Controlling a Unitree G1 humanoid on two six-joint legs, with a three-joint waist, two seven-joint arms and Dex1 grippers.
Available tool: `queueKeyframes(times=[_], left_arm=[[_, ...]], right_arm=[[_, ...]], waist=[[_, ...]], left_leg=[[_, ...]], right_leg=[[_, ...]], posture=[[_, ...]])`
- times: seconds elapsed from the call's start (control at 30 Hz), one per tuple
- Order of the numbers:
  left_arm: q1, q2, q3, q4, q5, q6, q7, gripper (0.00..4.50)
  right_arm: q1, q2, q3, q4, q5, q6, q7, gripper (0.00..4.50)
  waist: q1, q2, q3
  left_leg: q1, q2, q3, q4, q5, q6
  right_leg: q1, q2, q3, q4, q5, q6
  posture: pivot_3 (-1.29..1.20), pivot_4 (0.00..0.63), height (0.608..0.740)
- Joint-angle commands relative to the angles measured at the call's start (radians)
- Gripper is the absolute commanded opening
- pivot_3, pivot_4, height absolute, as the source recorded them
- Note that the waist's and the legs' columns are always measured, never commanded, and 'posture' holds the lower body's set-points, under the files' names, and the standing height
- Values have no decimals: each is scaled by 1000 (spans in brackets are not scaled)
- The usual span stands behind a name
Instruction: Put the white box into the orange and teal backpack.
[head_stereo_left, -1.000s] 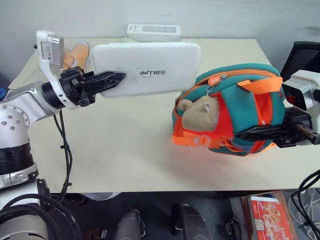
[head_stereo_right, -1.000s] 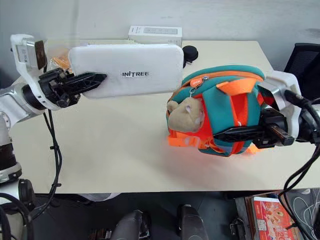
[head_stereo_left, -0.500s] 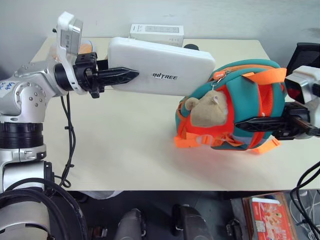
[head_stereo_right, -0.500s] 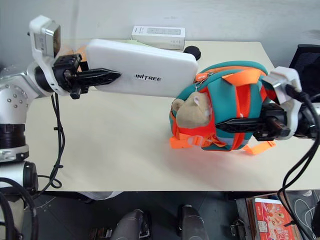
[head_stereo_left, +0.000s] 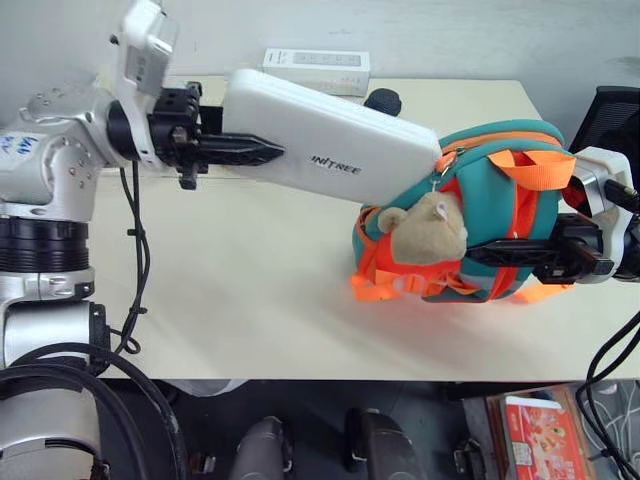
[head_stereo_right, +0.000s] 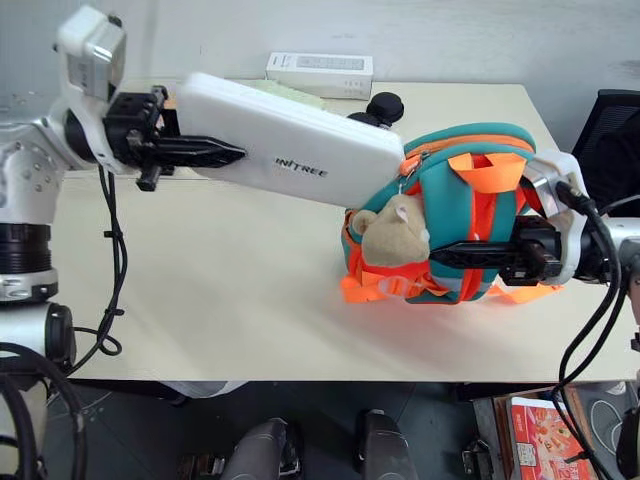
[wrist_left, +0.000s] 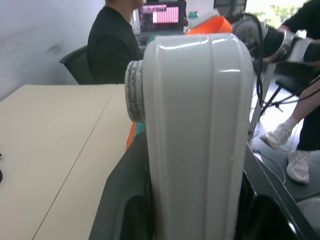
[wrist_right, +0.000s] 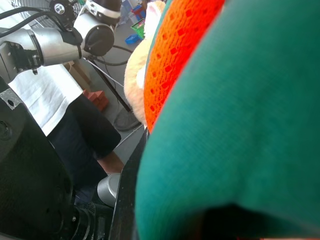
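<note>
Slanting down-right toward backpack (head_stereo_left: 500, 190), white box (head_stereo_left: 330, 150) clamped in left tool (head_stereo_left: 255, 152).

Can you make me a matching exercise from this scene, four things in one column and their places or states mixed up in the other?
Things:
1. white box
2. orange and teal backpack
3. long narrow carton
4. plush animal

Places or states:
A. lying at the table's far edge
B. held up off the table, tilted, by the left gripper
C. attached to the backpack's front
D. gripped by the right gripper

Pairs: 1-B, 2-D, 3-A, 4-C
</note>
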Motion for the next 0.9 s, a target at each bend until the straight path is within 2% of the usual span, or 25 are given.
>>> queueKeyframes(times=[0.03, 0.13, 0.27, 0.43, 0.57, 0.73, 0.77, 0.9], left_arm=[[24, -64, -60, -37, 102, -113, 58, 1299], [28, -115, -97, -4, 189, -204, 97, 1299], [21, -186, -122, -5, 205, -222, 107, 1299], [11, -352, -149, 9, 229, -219, 201, 1299], [-19, -502, -174, 123, 315, -252, 355, 1299], [-29, -592, -149, 185, 321, -212, 434, 1299], [-19, -588, -147, 169, 310, -188, 422, 2021], [20, -512, -122, 96, 288, -129, 368, 3154]], right_arm=[[-4, -2, -42, -72, 48, 7, -5, 33], [-1, 2, -46, -104, 70, 15, -21, 33], [6, 10, -47, -127, 85, 18, -41, 33], [21, 54, -48, -164, 94, 0, -102, 33], [27, 127, -42, -181, 42, -52, -220, 33], [78, 147, -73, -232, 75, -54, -269, 33], [88, 152, -78, -241, 78, -57, -283, 0], [123, 168, -92, -273, 92, -57, -336, 0]], waist=[[0, 0, 0], [3, 0, 0], [0, 0, 0], [3, 0, 0], [4, 0, 0], [2, 0, 0], [1, 0, 0], [-5, 0, 0]], left_leg=[[0, 0, 0, 1, 0, 0], [-1, 0, -1, 4, -1, 1], [-2, 0, -1, 5, -2, 2], [-2, 0, -1, 8, -2, 3], [-2, 0, -1, 9, -3, 4], [-2, 0, -1, 9, -3, 4], [-2, 0, -1, 9, -3, 4], [-1, 1, -1, 8, -3, 4]], right_leg=[[0, 0, 0, 1, 0, 0], [0, -1, 1, 3, 0, 0], [0, -2, 2, 2, 0, 0], [0, -2, 2, 3, 0, 0], [0, -2, 2, 3, 0, 1], [0, -2, 1, 3, 1, 1], [0, -2, 1, 3, 1, 1], [0, -1, 2, 5, 0, 1]], posture=[[0, 150, 740], [0, 150, 740], [0, 150, 740], [0, 150, 740], [0, 150, 740], [0, 150, 740], [0, 150, 740], [0, 150, 740]])
